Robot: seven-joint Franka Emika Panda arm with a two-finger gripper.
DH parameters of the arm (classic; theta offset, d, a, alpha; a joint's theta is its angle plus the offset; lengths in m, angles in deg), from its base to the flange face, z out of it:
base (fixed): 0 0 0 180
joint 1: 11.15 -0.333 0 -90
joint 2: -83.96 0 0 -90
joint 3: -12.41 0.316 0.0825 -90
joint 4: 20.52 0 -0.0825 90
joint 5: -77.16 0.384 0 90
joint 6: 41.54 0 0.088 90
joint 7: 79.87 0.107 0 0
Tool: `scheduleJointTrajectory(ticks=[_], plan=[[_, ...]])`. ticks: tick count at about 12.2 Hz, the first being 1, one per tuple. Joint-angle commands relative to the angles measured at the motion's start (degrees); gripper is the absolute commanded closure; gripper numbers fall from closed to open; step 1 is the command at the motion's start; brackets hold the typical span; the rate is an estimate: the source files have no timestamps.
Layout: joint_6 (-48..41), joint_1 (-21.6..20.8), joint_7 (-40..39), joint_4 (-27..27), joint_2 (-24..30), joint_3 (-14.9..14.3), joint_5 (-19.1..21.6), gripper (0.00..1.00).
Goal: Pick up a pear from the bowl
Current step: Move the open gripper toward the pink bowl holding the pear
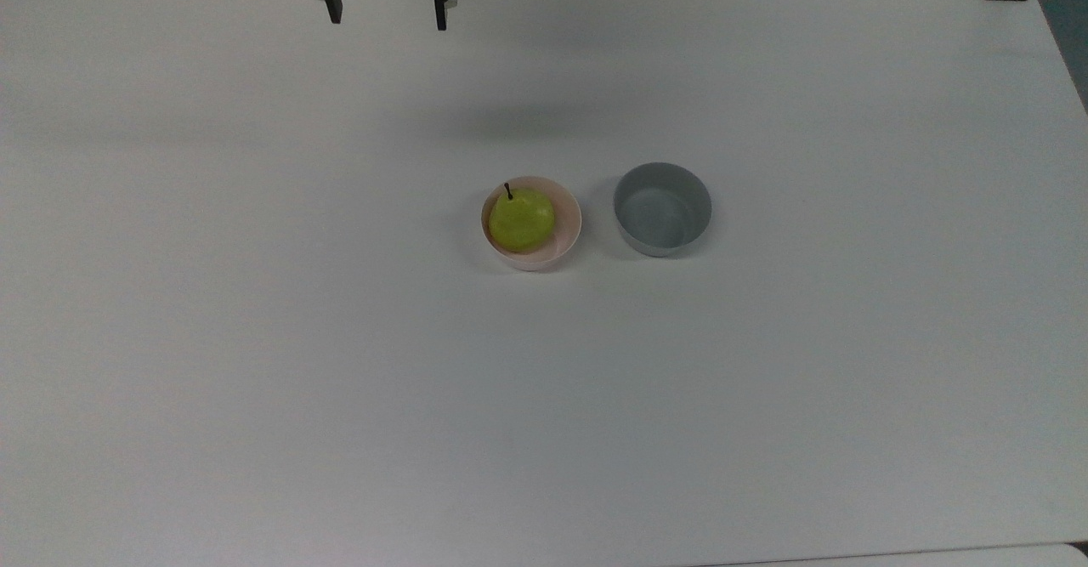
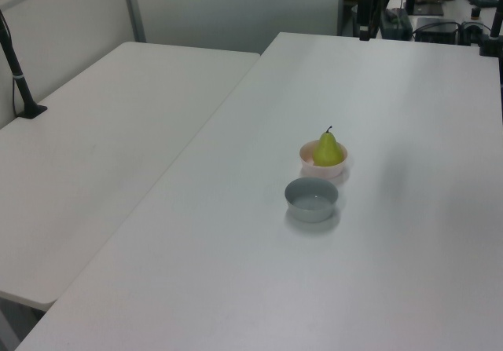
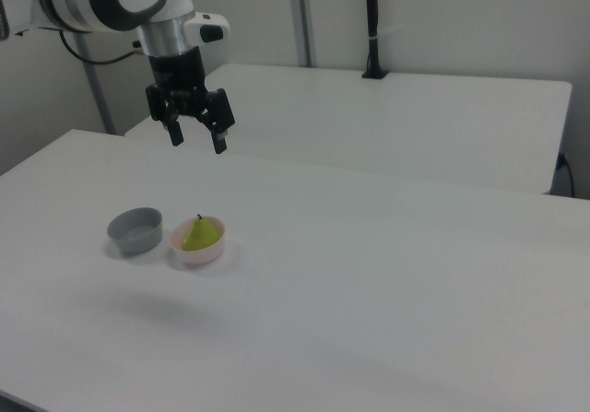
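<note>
I see the pear point(image 1: 520, 219) sitting in the pink bowl point(image 1: 568, 240); the grey bowl point(image 1: 662, 209) holds nothing; my gripper point(image 3: 196, 138) hangs released.

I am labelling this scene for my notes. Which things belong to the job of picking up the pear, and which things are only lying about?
Belong to the job:
- the pear, sitting in the pink bowl
- the pink bowl
- the gripper, fingers open, high above the table and away from the bowls

Only lying about:
- the grey bowl, empty, beside the pink one
- the white table
</note>
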Motion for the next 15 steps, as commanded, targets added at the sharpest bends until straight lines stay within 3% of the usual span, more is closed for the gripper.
scheduleJointTrajectory(ticks=[1,11,15], plan=[[-1.4,-1.2,0.5,0.4,0.7,-0.9,0.5,0.00],[-0.7,-1.4,0.4,1.4,0.5,-0.4,0.5,0.00],[2.7,-2.4,0.3,2.7,-0.5,2.1,0.5,0.00]])
